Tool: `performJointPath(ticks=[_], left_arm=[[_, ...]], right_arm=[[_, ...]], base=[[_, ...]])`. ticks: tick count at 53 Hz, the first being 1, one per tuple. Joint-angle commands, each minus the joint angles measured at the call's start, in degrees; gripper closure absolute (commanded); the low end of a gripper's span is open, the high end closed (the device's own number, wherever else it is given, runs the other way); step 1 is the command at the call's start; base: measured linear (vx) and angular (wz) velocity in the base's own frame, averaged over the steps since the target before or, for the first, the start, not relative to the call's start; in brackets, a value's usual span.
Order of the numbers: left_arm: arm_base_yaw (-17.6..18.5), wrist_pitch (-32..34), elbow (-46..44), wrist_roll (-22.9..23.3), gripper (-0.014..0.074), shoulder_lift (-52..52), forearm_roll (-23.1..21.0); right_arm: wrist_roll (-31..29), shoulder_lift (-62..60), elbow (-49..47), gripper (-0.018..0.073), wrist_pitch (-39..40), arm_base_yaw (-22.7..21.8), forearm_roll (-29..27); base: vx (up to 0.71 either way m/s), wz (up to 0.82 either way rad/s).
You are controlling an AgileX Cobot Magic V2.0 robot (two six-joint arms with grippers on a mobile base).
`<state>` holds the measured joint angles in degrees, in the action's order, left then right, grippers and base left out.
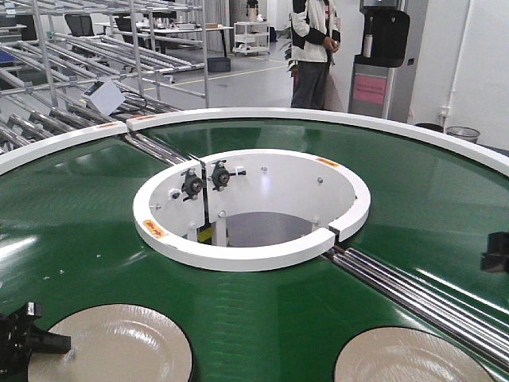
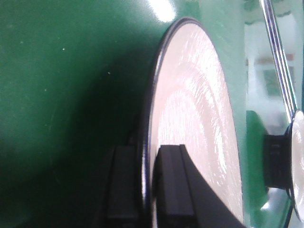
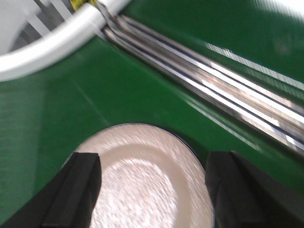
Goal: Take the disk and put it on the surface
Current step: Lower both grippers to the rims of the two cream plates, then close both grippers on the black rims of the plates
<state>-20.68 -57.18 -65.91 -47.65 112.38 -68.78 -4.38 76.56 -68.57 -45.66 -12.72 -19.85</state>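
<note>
Left claw [image 2: 148,149] is pinched narrow on the rim of the disk [image 2: 194,118], which is on the belt [image 2: 57,95]; right claw [image 3: 154,159] is held wide above the belt. Disk is judged thin, stiff, light, slippery: best taken at the rim.

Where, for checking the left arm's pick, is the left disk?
Front view, bottom left: the left disk lies on the green conveyor belt, the left gripper at its left edge; the left wrist view shows its rim between the fingers.
</note>
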Motion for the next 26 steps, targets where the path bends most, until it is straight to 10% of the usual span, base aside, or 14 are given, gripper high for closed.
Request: performJointPath(ticks=[1,26], left_arm=[[0.8,-1.3,-1.4,0.0,0.0606,-2.5,-4.1],[0.8,-1.3,-1.4,-0.3,0.0606,-2.5,-5.2]], right_arm=[[-5.6,5.1,-4.9,0.0049,-4.0,-5.5,-6.4],[-19.7,26.0,-5.4,0.0049,-5.4,-13.2,-15.0]], base=[[0.00,0.00],[0.00,0.00]])
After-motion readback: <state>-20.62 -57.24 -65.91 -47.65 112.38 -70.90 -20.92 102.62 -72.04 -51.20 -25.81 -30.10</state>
